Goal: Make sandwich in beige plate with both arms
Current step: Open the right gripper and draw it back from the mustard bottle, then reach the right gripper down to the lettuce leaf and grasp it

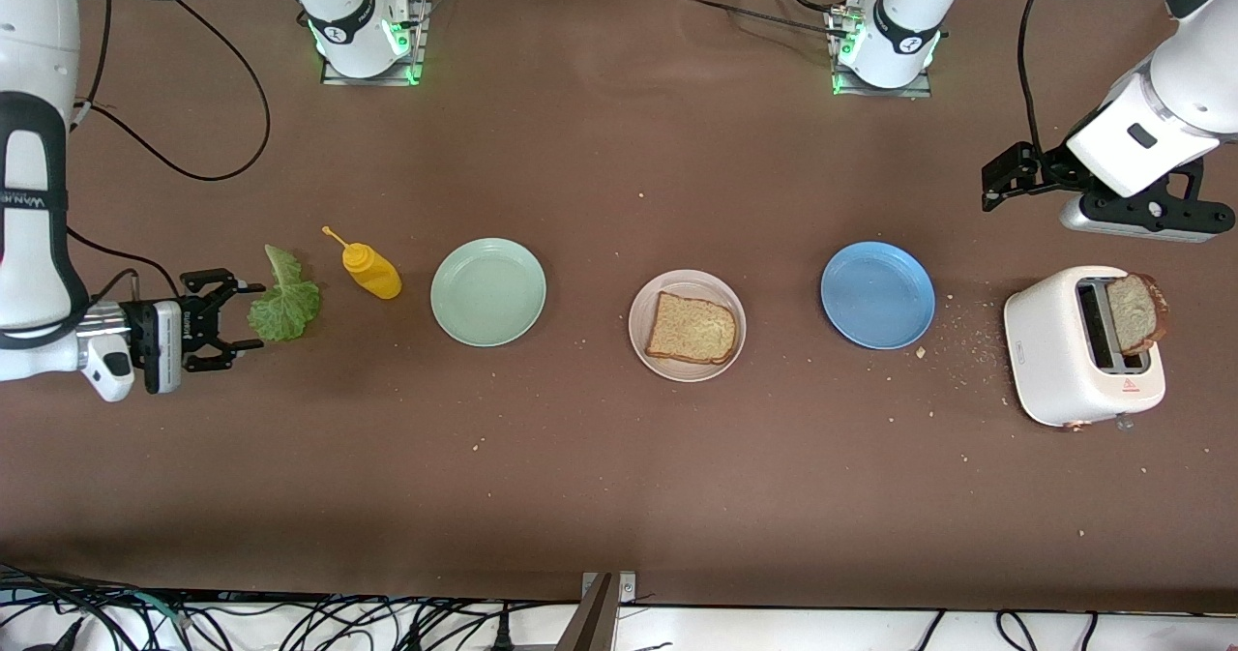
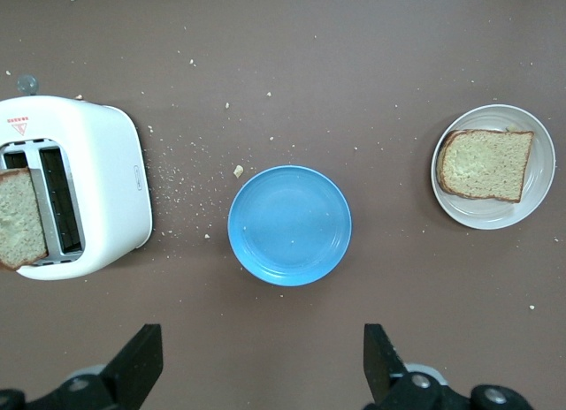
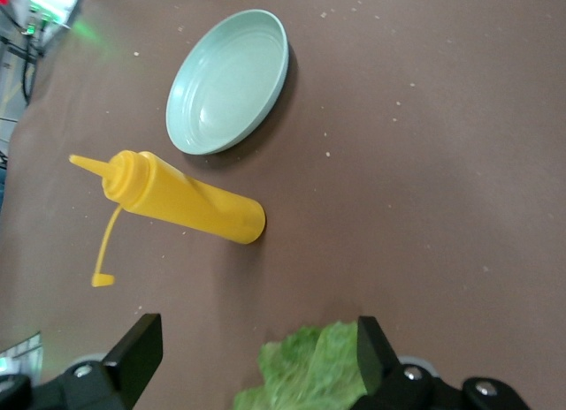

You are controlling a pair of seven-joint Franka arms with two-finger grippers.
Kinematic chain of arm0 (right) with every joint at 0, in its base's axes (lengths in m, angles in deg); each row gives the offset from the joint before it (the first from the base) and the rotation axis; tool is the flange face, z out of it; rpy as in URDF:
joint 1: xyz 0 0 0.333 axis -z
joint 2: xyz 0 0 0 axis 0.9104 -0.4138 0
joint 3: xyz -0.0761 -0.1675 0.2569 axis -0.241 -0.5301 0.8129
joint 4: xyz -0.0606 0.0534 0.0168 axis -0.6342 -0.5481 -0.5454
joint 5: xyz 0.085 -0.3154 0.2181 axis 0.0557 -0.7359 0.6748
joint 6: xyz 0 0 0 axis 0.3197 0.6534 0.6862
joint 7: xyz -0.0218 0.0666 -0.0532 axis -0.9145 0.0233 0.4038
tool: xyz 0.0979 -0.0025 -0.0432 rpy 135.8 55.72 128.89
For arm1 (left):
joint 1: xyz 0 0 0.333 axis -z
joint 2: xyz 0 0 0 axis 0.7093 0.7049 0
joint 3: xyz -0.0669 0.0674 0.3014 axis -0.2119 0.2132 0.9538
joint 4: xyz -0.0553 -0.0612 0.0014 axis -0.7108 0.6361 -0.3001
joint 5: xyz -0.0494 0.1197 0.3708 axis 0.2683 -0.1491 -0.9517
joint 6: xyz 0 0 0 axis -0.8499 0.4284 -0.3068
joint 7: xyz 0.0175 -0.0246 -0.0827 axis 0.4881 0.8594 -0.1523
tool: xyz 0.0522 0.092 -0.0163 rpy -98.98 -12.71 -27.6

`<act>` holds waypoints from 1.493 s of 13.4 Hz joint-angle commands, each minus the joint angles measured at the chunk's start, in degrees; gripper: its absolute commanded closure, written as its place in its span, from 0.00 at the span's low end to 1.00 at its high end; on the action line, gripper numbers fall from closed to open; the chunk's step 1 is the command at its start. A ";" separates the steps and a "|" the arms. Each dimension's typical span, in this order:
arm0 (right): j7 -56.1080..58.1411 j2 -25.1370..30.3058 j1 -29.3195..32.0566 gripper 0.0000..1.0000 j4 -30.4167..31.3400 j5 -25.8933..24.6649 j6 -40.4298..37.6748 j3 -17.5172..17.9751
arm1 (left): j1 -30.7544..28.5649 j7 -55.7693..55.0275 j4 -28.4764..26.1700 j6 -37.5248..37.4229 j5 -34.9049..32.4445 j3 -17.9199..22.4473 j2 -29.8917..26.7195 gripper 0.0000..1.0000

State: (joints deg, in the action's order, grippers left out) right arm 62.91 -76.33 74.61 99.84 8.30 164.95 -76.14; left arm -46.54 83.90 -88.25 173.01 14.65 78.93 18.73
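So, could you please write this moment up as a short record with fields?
beige plate: holds one bread slice
second slice: standing in the toaster
lettuce: on the table, beside the mustard bottle
mint plate: nothing on it
blue plate: nothing on it
right tool: open, at the lettuce
left tool: open, above the table near the toaster

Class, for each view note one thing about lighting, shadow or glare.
Front view: even light, with a soft shadow beside the toaster. Left wrist view: the blue plate shows little glare. Right wrist view: the mint-green plate has a faint sheen; the mustard bottle casts a shadow.
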 commanded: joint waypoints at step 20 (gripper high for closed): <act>-49.61 16.47 -10.20 0.01 46.10 -25.28 56.60 0.51 | -0.31 -0.44 0.87 -2.20 0.07 -0.21 0.17 0.00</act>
State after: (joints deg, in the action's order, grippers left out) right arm 14.60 -59.22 64.41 145.10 -15.73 219.20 -75.91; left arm -46.58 83.90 -88.25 172.47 14.65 78.90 18.73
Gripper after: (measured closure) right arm 0.004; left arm 0.000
